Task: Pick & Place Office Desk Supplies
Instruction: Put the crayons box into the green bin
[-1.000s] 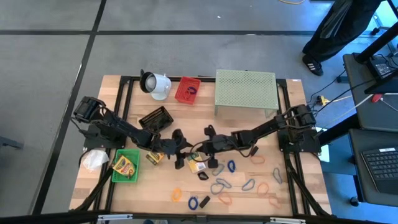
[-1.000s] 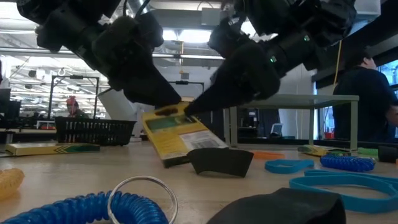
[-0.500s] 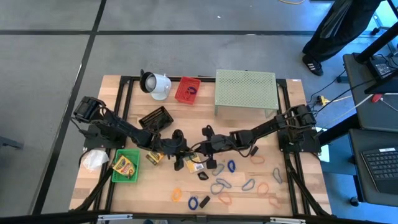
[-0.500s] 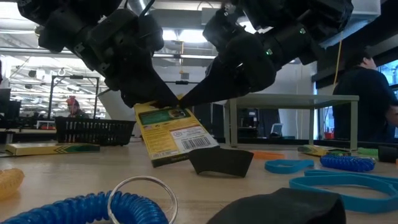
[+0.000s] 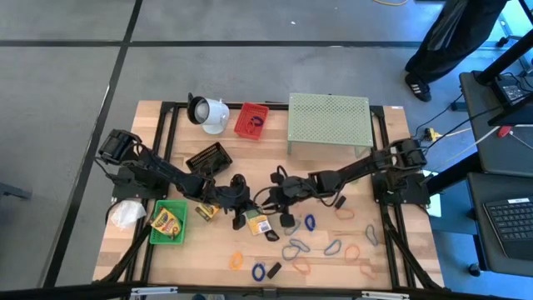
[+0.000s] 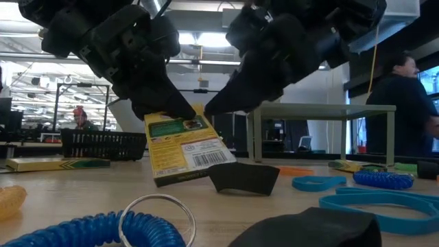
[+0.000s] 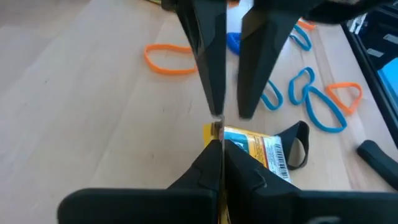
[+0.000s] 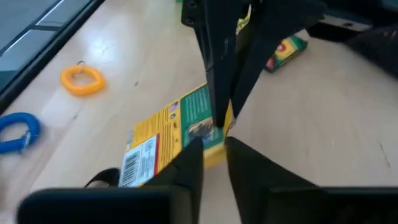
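Crayon boxes: one (image 6: 182, 147) pinched by the closed left pincer (image 6: 180, 113), right pincer (image 6: 221, 104) parted beside it.

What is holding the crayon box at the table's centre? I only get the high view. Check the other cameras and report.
Observer: In the left wrist view, the left gripper has its fingers shut on the crayon box at its top edge.
Operator: Now report the right one.
Observer: The right gripper has its fingers apart, not pinching the box.
Operator: Give me the box's pose.
Observer: In the low view it is tilted, barcode side to the camera, its lower edge down by the table beside a black clip.
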Robot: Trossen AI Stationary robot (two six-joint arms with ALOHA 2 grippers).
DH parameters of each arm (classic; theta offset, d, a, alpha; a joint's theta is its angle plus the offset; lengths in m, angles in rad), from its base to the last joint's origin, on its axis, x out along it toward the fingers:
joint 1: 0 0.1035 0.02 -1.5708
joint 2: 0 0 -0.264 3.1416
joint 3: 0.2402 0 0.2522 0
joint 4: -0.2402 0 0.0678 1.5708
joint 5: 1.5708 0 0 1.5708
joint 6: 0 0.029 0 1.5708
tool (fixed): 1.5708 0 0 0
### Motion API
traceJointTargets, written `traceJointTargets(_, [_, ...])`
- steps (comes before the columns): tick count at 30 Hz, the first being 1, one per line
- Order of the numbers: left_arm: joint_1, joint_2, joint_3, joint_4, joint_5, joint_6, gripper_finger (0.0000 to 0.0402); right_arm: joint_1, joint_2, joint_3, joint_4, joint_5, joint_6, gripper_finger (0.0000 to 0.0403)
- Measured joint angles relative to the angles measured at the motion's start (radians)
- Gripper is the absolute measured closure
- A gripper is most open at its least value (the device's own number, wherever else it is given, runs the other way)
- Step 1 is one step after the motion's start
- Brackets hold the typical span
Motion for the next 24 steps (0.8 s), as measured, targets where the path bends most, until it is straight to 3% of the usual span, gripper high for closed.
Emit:
traceJointTargets(6, [0.000,-0.042,0.009,-0.051,0.011,-0.003,0.0400,-0.019,-0.117,0.000,-0.188,0.001,0.055,0.0236])
traceJointTargets(10, [0.000,-0.150,0.075,-0.292,0.001,-0.001,0.0400,-0.017,-0.206,0.000,-0.319,0.013,0.097,0.0203])
traceJointTargets(16, [-0.052,-0.305,0.260,-0.825,0.004,-0.104,0.0399,0.011,-0.291,0.000,-0.448,0.091,0.129,0.0203])
traceJointTargets(24, [-0.206,-0.404,0.578,-1.429,0.085,-0.498,0.0399,0.057,-0.295,0.000,-0.509,0.115,0.176,0.0226])
